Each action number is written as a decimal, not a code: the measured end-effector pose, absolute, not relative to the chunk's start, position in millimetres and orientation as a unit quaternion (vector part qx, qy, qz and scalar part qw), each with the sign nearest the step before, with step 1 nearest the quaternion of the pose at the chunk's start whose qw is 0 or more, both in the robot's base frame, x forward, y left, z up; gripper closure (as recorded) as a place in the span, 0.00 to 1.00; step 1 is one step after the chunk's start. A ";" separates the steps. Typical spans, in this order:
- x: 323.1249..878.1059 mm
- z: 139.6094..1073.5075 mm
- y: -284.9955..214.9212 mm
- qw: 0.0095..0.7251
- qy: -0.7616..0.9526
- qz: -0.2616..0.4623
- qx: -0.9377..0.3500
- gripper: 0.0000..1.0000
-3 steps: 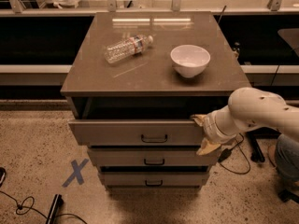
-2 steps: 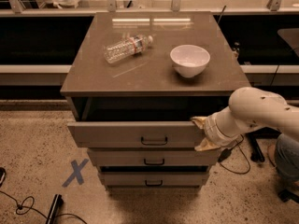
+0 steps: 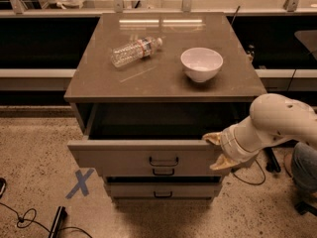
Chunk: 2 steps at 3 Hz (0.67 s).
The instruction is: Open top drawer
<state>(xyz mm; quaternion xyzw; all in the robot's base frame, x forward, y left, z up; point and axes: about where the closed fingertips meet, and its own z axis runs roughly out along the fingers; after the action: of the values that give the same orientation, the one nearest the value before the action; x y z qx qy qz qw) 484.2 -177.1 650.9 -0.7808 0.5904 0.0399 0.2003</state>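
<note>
Fingers: the gripper (image 3: 218, 151) sat at the right end of the top drawer (image 3: 129, 155), a wide grey-taupe drawer with a flat front. Its two tan fingers (image 3: 212, 138) were spread apart, one at the panel's top edge and one lower on its right corner. Whether they pinched the panel or only hooked it could not be told.

Task thing: the top drawer stood partly out toward the near side, with its dark inside showing. Its small black rectangular pull handle (image 3: 163, 161) was at mid-front, well left of the fingers and untouched.

Risk, grip: with the hold on a bare corner rather than the handle, the fingers would likely slide off the right end on a further pull.

Risk, drawer: a pull from one end only could skew the drawer in its runners and jam it.

Risk, load: a jerk might shake the brown cabinet surface (image 3: 163, 86). That could set the clear plastic bottle (image 3: 136, 50), lying on its side at the far left, rolling, or shift the white round bowl (image 3: 201, 63) to its right.

Wrist: a white cuff sat just right of the fingers, level with the drawer front.

Arm: the bulky cream arm (image 3: 282, 118) reached in from the right, angled down and left, close to the cabinet's right side.
</note>
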 end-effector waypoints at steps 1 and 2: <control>469.7 669.9 -175.1 0.212 0.580 0.046 -0.785 0.49; 469.0 670.6 -174.6 0.213 0.579 0.046 -0.786 0.31</control>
<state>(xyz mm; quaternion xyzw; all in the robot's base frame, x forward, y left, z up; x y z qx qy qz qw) 469.0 -174.6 670.6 -0.7858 0.5790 0.0461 0.2125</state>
